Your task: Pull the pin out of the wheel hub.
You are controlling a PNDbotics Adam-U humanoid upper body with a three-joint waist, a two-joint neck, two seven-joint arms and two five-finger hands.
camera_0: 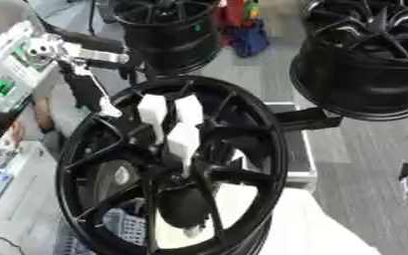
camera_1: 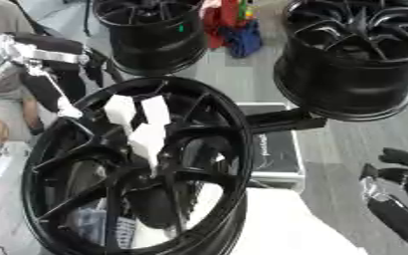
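Black and glossy, the wheel hub (camera_0: 172, 164) fills most of what we see, standing tilted on its rim in the middle foreground, its spokes fanning out from a dark centre. Pale floor and a white surface show through the gaps between the spokes. Behind it, two more black wheels (camera_0: 364, 64) are raised above the grey floor (camera_0: 364, 164), one at the upper right and one at the top centre, both well apart from the hub.

Our left arm (camera_0: 68, 52) comes in from the upper left, silver joints showing, and reaches down to the upper part of the hub. Our left hand (camera_0: 168, 122) looks black and silver here, with a small white tip at the upper left of the hub's rim. The fingers are spread apart over the upper left of the hub's rim, but we cannot tell whether they are curled round anything, and we cannot make out the pin itself.

Our right hand (camera_1: 399, 199) shows low at the right edge, black with a silver part, resting away from the hub; its fingers look loosely spread.

A black bracket (camera_0: 305, 118) juts out beside the hub's right rim. Red and blue objects (camera_0: 247, 30) lie on the floor at the top, between the two far wheels.
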